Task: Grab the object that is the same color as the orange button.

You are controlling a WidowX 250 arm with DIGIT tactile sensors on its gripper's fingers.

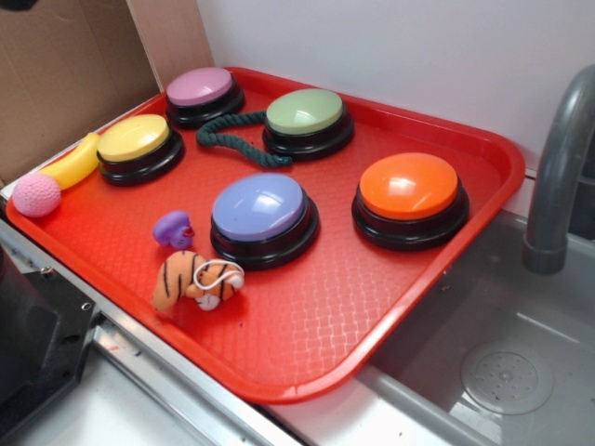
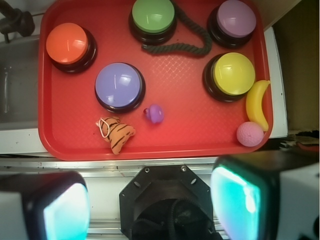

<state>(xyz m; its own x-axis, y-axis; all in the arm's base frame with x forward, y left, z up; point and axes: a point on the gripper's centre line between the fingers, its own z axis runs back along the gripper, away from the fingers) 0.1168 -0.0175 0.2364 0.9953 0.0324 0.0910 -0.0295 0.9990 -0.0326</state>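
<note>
Since the tool hangs open and empty, well short of the red tray, it should be carried forward and slightly left, then lowered so the pads straddle the plush tiger. The tiger lies ahead of the tool, near the tray's closest edge: small, soft, orange with black stripes, white-looped, matching the orange button.

Striped plush tiger lies sideways, well apart from orange button.

Red tray on counter: five buttons, rope, toys
</note>
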